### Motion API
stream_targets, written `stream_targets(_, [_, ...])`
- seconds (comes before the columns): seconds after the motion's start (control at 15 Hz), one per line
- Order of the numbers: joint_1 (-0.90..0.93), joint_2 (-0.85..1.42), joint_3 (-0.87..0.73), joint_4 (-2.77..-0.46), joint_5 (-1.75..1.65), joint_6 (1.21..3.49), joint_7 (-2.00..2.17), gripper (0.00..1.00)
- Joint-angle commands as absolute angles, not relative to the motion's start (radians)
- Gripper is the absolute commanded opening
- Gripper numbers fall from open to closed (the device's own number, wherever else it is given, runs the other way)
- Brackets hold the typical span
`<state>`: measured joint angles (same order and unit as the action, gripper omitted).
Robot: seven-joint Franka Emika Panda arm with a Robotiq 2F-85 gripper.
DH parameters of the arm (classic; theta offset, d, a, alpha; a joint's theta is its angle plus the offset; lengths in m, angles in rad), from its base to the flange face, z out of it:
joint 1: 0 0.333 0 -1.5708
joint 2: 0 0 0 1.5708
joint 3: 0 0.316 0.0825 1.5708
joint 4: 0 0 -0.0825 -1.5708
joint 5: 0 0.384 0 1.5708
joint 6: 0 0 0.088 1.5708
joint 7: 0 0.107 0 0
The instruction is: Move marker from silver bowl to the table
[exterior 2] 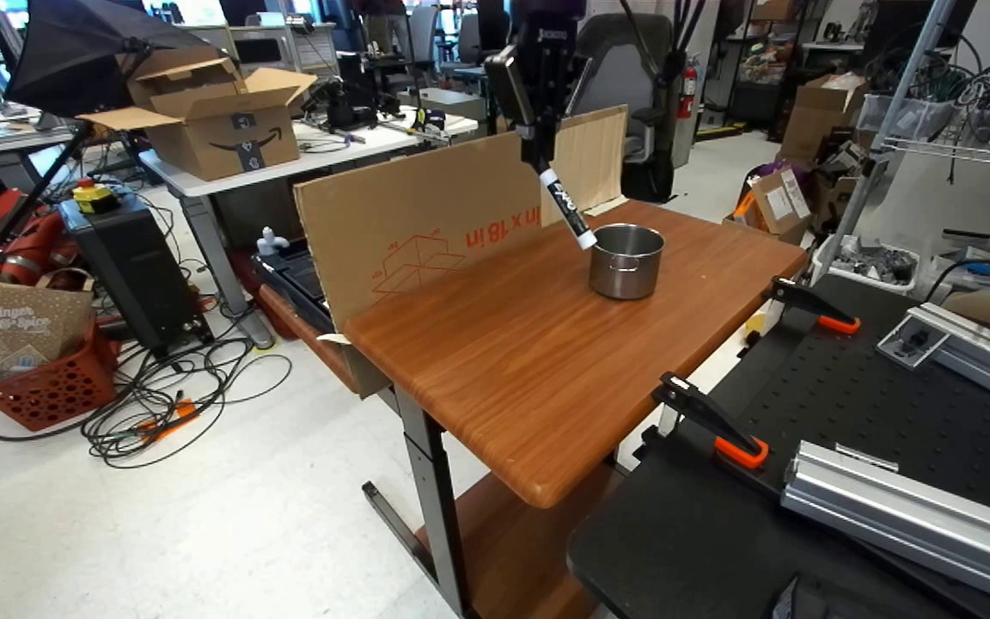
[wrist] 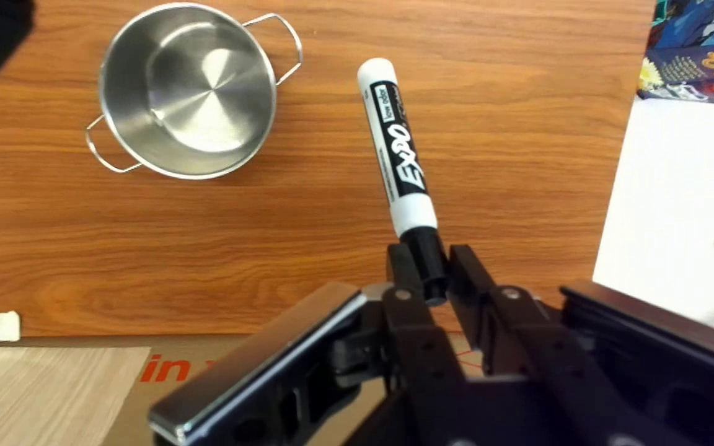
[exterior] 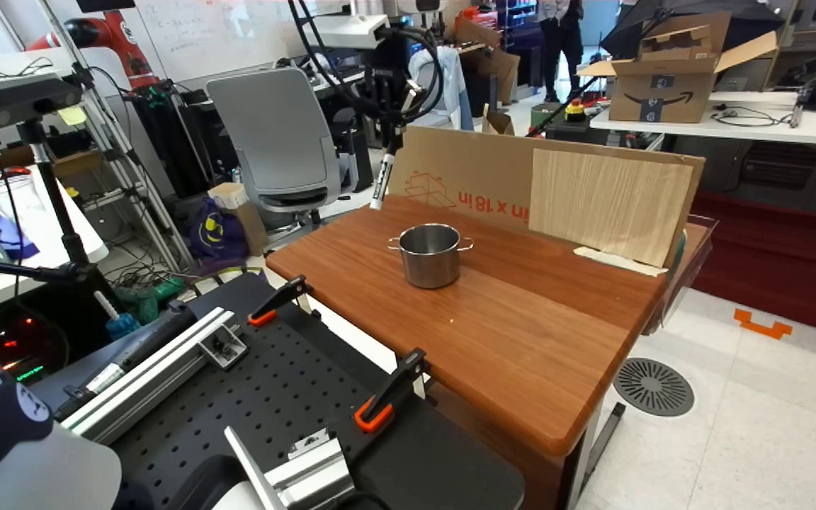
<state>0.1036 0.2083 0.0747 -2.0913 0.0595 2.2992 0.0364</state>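
The worktop [exterior: 521, 340] is the intended landing surface, finished in reddish-brown wood. Caution: a round object set down near its edge may roll off if released with sideways motion. The office chair [exterior: 277, 134] stands beyond one short edge in an exterior view and should not obstruct a straight descent. The cardboard panel [exterior: 482, 166] stands upright along one long side of the worktop and limits travel there; lowering too close to it could cause a collision. The wood-grain board [exterior: 610, 205] stands against the panel's face and extends the same obstruction. The two-handled metal pot [wrist: 202, 93] rests upright on the worktop, loop handles [wrist: 299, 54] projecting. Drift toward it could produce contact with the rim or a handle. The orange-tipped clamps [exterior: 397, 386] lie along the side opposite the panel, apart from the expected path.

The EXPO marker [wrist: 400, 142] is out of the metal pot, held above the worktop and to one side of the pot, tilted with its white end [wrist: 377, 69] downward. Lowering and release appear to remain. If the white end meets the wood first under pressure, the EXPO marker may pivot. The fingers [wrist: 471, 275] grasp the black cap [wrist: 424, 251] only. This short hold probably resists twisting poorly; premature release would likely let the EXPO marker fall, bounce and roll
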Motion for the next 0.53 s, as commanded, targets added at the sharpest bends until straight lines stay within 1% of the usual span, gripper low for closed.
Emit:
stream_targets(0.0, [0.128, 0.269, 0.096, -2.032, 0.040, 2.253, 0.057, 0.05])
stream_targets(0.47, [0.169, 0.441, 0.102, -1.897, 0.022, 2.179, 0.066, 0.05])
